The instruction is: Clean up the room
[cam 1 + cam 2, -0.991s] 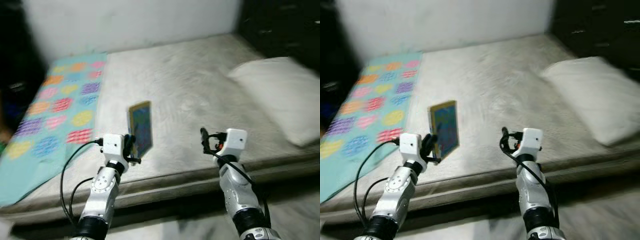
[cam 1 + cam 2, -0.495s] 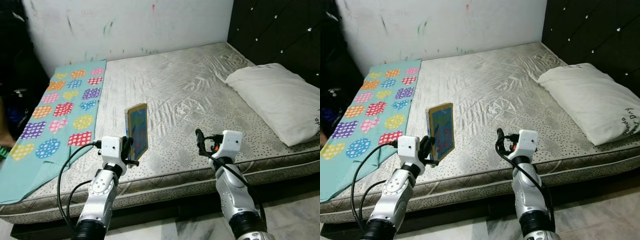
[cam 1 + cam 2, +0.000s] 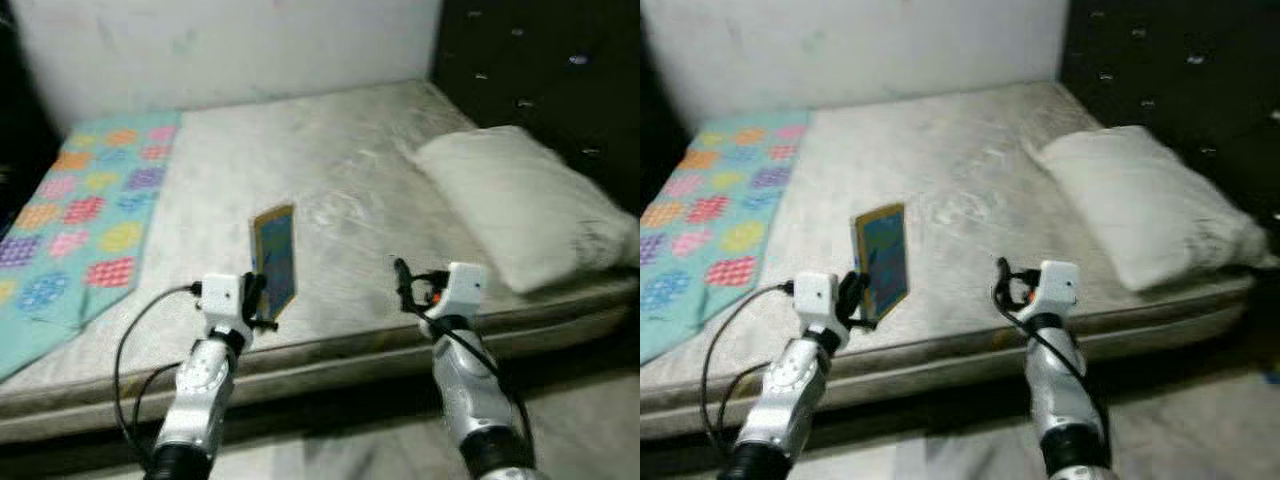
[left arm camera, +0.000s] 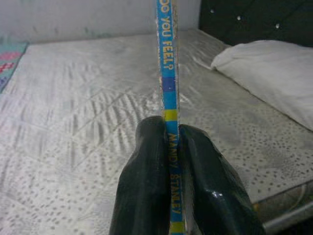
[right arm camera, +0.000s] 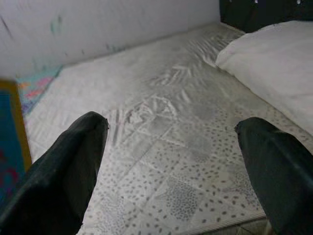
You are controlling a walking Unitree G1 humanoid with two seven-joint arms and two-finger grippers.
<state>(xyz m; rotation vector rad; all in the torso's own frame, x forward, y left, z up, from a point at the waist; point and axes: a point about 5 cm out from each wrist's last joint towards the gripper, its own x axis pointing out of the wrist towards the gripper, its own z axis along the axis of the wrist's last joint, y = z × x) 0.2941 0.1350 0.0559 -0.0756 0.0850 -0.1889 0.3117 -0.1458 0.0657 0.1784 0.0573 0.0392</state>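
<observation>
Risk number one, as we see it, is the book (image 3: 275, 258) slipping. Our left claw (image 3: 262, 297) is clamped on it only along the bottom of the spine, so the thin book stands upright on edge with most of its height sticking up above the fingers. In the left wrist view the two black fingers (image 4: 146, 186) pinch the spine edge-on and you can read the lettering running up it. With a pinch that low and narrow, any swing or quick turn could let the book pivot or slide out and drop onto the bed (image 3: 340, 170) or the floor in front of it. The head views are also blurry, so we'd guess the body is moving, which doesn't help.

Pose-wise, the left arm is bent and raised in front of us, holding the book above the near edge of the mattress, not touching it. The right claw (image 3: 403, 284) is up at about the same height, fingers spread wide apart and holding nothing; through its wrist view the bare mattress shows between them.

The pillow (image 3: 510, 200) lies toward the headboard on the right, and the patterned blanket (image 3: 70, 210) lies on the left of the bed, both well apart from the book.
</observation>
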